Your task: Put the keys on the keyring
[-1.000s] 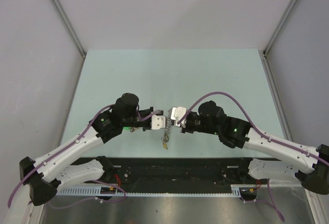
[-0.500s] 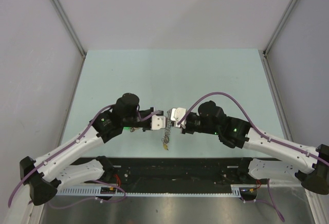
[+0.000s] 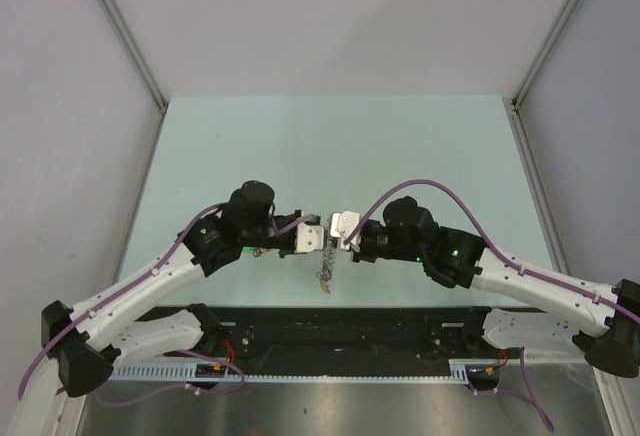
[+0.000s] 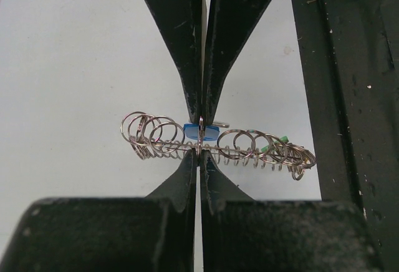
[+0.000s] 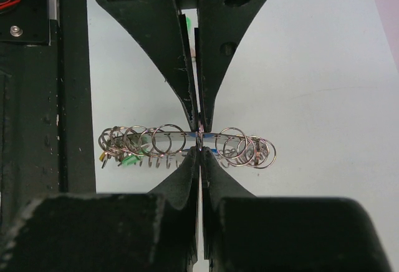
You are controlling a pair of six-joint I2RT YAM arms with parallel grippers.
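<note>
**Two-arm hold of the keyring, seen from above and from each wrist.** Above the near middle of the counter [image 3: 400, 146], the left arm [image 3: 150, 281] and right arm [image 3: 520, 276] meet tip to tip. Over the last second neither arm has shifted by more than a trace. The hanging bunch keeps its place, so this reads as a steady hold, not a threading stroke.

The left tool [image 4: 201, 128] is pressed together on the keyring [image 4: 249, 150] at the blue tag [image 4: 209, 133]. Whether it nips the big ring's wire or that tag's own small ring cannot be told. The right tool [image 5: 199, 138], also pressed together, pinches the keyring near its middle from the opposite side.

The keyring hangs clear of the counter between them, edge-on to both wrist views. It is fringed with small rings [image 4: 146, 136] and keys [image 4: 240, 160], with a green tag [image 5: 129, 158] and a yellow tag [image 5: 101, 158] toward its near end. Keys apparently ride the ring already, and a loose key with a green tag lies on the counter at the left.
</note>
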